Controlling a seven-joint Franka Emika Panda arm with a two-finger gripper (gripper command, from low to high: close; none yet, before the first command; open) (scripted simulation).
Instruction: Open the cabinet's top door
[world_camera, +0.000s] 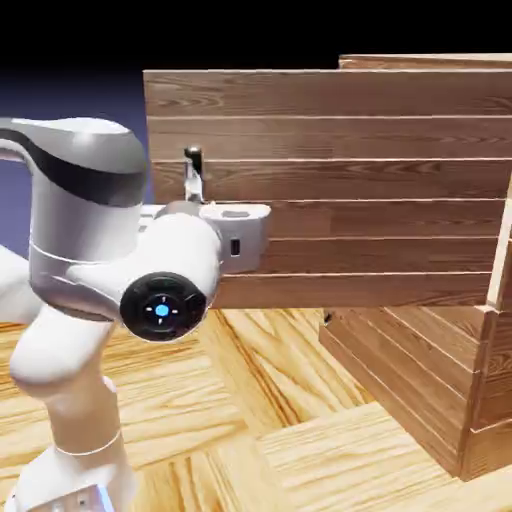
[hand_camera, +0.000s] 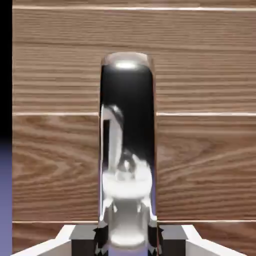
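Grey-tipped and drawn tight, your tool (hand_camera: 128, 235) has its two fingers pinched on the dark, glossy metal handle (hand_camera: 128, 140), which fills the middle of the hand view as an upright polished bar with the fingertips pressed to its lower end on either side. Nothing else is in the grip.

Moving outward, that handle stands on the top door (world_camera: 340, 180), the wide panel of horizontal brown wood planks. In the exterior view you can see the handle's dark knob (world_camera: 192, 157) poking up just above the white hand, near the door's left edge. The door already stands swung well out from the big brown plank cabinet (world_camera: 440, 380), whose body sits at the right of the exterior view; the panel now faces that camera almost broadside, so you can judge the opening stroke as largely carried through. The white arm (world_camera: 90, 260) is folded close in front of the panel, over the pale wood floor (world_camera: 300, 400).

You are, by my reading, late in the pulling step. Your next move calls for following the door's arc rather than tugging straight, keeping the grip firm on the slick bar so it does not slide off, and watching that the bent elbow leaves room. How far the hinge will still travel cannot be told from these views.
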